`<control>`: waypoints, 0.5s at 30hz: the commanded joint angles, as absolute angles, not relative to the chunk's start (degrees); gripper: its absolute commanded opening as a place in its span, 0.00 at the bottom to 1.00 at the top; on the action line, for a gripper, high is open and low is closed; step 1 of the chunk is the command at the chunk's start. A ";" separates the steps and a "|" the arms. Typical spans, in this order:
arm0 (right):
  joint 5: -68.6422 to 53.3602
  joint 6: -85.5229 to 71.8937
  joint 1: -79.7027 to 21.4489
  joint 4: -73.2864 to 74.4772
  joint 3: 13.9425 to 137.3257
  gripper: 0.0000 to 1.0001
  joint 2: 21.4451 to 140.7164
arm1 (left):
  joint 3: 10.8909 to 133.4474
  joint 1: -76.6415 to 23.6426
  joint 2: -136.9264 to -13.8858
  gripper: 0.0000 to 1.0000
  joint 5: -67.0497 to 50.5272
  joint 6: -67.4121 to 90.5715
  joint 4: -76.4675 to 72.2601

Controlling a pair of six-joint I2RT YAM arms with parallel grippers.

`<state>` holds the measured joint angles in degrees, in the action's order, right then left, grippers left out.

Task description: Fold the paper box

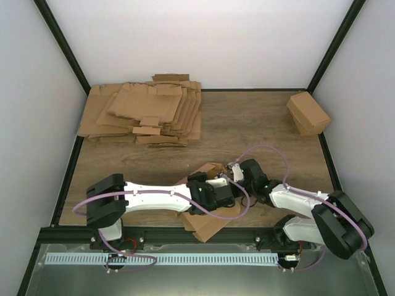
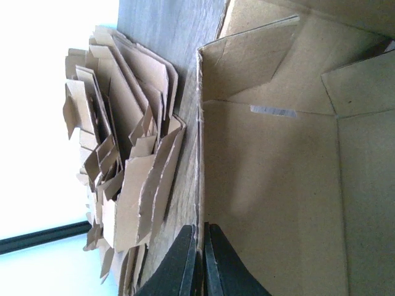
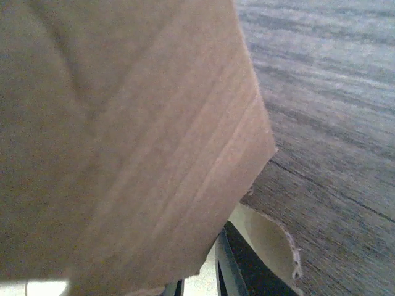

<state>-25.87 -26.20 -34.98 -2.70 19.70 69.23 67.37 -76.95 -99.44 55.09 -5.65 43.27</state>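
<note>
At the far left of the table point(image 1: 259, 123), towards the back, lies a thick, untidy pile of flat cardboard sheets point(image 1: 145, 114), well apart from the work.

The left arm reaches rightward along the near edge. Its left gripper point(image 2: 199, 229) has its jaws closed almost together on the thin upright edge of one wall of the paper box point(image 1: 205, 228), apparently to hold that wall standing and steady the carton.

The box sits near the middle of the table's near edge, between the two grippers. It is plain brown card, partly raised. The left wrist view looks into an open interior with a creased back panel, angled flaps and a side wall. From above, one flap lies flat on the table, pointing at the arm bases.

The right gripper point(image 1: 237, 172) meets the box from the right. In its wrist view blurred card fills most of the frame, probably a flap being pushed or lifted. One dark finger point(image 3: 244, 265) shows below it. These jaws are slightly open.

At the far right rear stands a closed brown cardboard cuboid point(image 1: 307, 113).
</note>
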 commanded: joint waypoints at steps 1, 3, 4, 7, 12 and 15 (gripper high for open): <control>-26.53 -27.94 -35.95 -3.58 19.21 0.18 68.01 | 66.09 -78.63 -99.06 0.04 55.85 -6.83 38.90; -24.70 -27.94 -35.95 -1.80 19.41 0.23 66.36 | 65.27 -78.71 -99.19 0.04 56.21 -6.97 38.72; -23.59 -28.06 -35.95 -0.96 19.37 0.27 65.06 | 64.91 -78.62 -99.22 0.04 56.41 -6.97 38.63; -20.19 -28.93 -36.01 2.21 19.12 0.39 60.54 | 63.79 -78.72 -99.13 0.04 56.36 -6.85 38.11; -11.57 -32.15 -35.99 7.92 18.00 0.57 51.73 | 62.04 -78.54 -98.23 0.04 55.90 -7.12 36.28; -7.70 -34.90 -35.86 10.25 17.94 0.64 47.48 | 61.80 -78.54 -97.88 0.04 55.79 -7.16 35.76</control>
<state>-15.84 -31.16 -35.44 5.67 18.20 52.31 62.48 -78.37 -99.42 55.99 -6.35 37.63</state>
